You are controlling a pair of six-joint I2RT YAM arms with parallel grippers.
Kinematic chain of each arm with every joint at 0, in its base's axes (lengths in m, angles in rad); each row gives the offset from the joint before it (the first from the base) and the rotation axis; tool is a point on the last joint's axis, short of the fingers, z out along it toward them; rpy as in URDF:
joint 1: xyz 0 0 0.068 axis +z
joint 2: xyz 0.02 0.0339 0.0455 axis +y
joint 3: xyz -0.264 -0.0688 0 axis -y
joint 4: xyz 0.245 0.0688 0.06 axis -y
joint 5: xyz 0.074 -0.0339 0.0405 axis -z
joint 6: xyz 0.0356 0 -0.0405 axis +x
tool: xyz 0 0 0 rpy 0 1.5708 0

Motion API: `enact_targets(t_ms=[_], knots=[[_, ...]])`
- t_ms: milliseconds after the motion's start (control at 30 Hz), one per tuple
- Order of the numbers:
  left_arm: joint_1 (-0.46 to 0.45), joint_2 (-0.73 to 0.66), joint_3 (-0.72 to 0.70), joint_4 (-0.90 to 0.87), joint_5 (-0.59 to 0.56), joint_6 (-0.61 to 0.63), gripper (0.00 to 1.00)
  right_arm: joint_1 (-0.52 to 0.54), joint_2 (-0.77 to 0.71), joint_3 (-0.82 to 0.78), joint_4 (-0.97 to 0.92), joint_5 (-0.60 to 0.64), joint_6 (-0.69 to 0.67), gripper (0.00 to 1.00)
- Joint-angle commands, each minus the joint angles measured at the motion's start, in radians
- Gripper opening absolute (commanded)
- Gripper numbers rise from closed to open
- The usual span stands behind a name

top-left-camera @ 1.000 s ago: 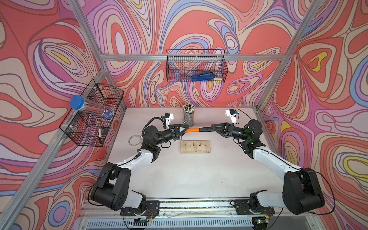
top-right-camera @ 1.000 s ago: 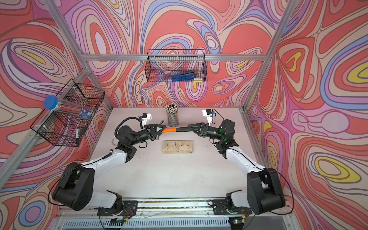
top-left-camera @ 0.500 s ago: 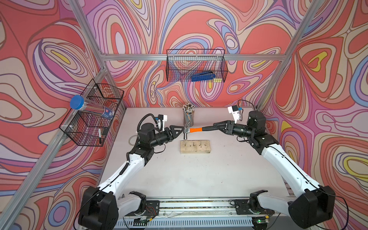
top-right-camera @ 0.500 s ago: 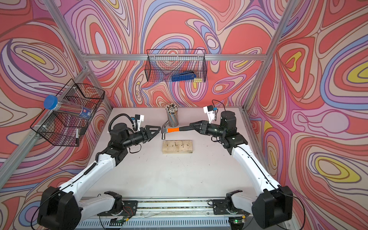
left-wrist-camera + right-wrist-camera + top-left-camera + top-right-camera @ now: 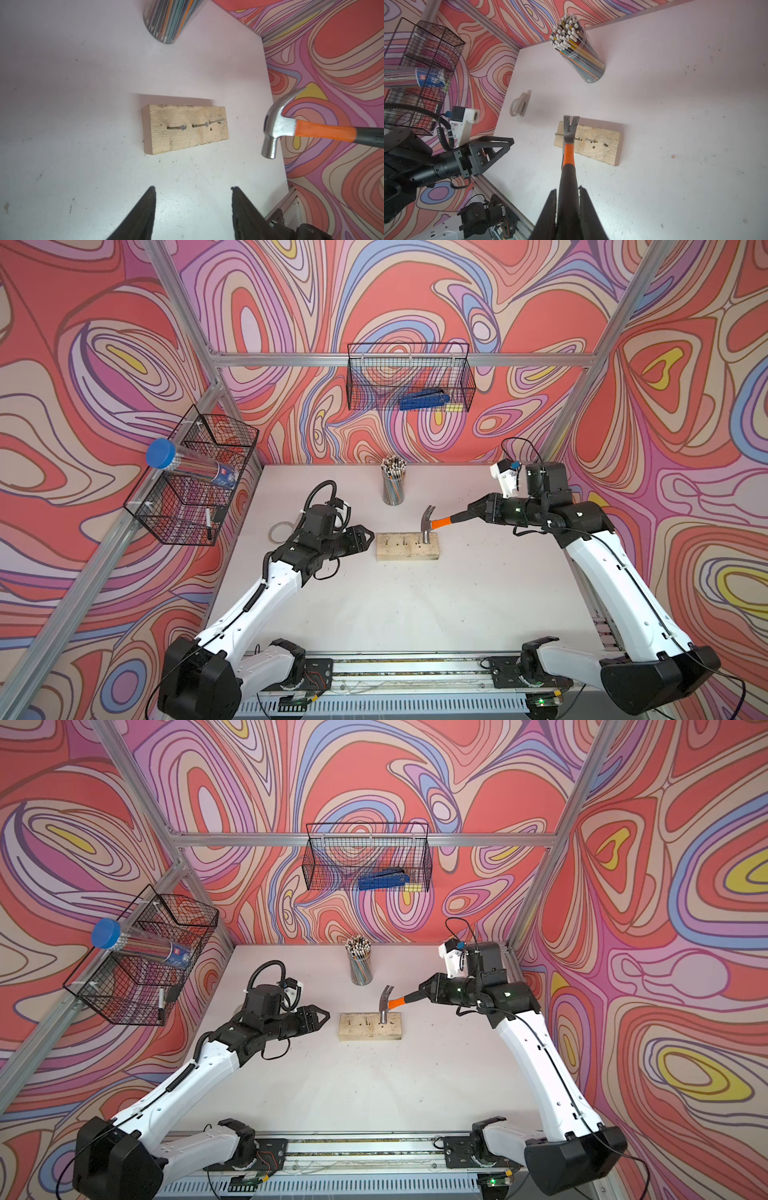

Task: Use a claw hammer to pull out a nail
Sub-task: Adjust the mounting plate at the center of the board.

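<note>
Right fingers [image 5: 548,214] clamped the black handle of my hammer [image 5: 568,153]; left fingers [image 5: 143,216] stood apart, empty, near the block [image 5: 187,139].

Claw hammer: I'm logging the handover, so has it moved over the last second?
Yes. The claw hammer has shifted away from the pencil cup, its head now over the right end of the wooden block, held by the right pincer alone.
</note>
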Motion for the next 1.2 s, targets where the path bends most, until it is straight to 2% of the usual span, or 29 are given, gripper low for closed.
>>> enact_targets(t_ms=[0,267,567,833,1167], knots=[[-0.013,0.053,0.013,-0.071,-0.094,0.05,0.58,0.001,0.016,0.057,-0.066,0.025,-0.038,0.0],[-0.024,0.221,0.052,0.002,-0.15,0.042,0.55,0.001,0.021,0.025,-0.051,0.013,-0.022,0.0],[-0.024,0.445,0.207,0.041,-0.197,0.063,0.56,0.001,0.01,-0.033,0.003,-0.016,-0.003,0.0],[-0.025,0.633,0.366,-0.013,-0.208,0.106,0.56,0.001,0.005,-0.063,0.026,-0.015,-0.003,0.0],[-0.024,0.694,0.388,-0.057,-0.195,0.127,0.53,0.001,0.015,-0.077,0.048,-0.028,0.001,0.0]])
